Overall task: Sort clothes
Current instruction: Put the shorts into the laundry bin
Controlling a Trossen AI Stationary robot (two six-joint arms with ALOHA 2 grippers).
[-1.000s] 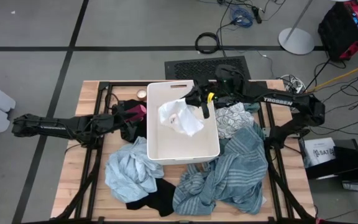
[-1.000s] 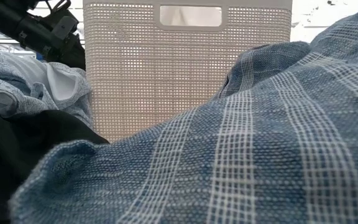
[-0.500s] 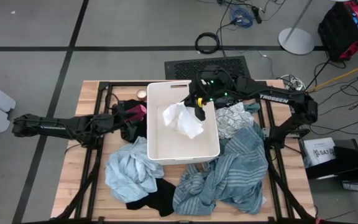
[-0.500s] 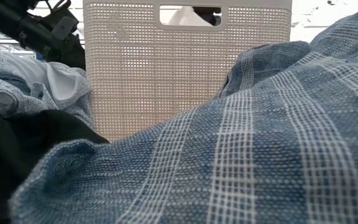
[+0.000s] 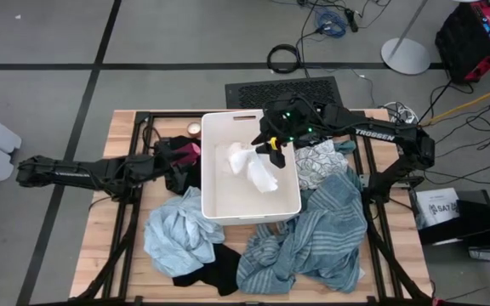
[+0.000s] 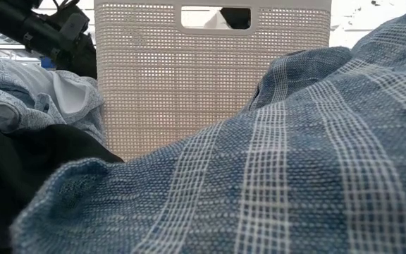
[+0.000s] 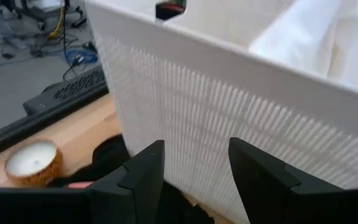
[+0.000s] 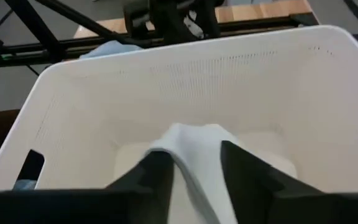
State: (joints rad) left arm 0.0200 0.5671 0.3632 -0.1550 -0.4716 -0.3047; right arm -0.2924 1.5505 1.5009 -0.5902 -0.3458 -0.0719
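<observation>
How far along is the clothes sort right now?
Early. Done: nothing lies settled in the white bin yet. In hand: the right gripper, above the bin, is letting a white garment drop inside. Left: the striped, light blue, black and patterned white pieces on the table. The left gripper waits open beside the bin.

white bin (image 5: 228,208), teal-grey striped garment (image 5: 313,238) (white cloth (image 5: 253,166) inside)

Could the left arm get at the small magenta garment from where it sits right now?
Probably yes. The left gripper rests open beside the white bin, right at the magenta garment on the black cloth, and nothing lies over it.
</observation>
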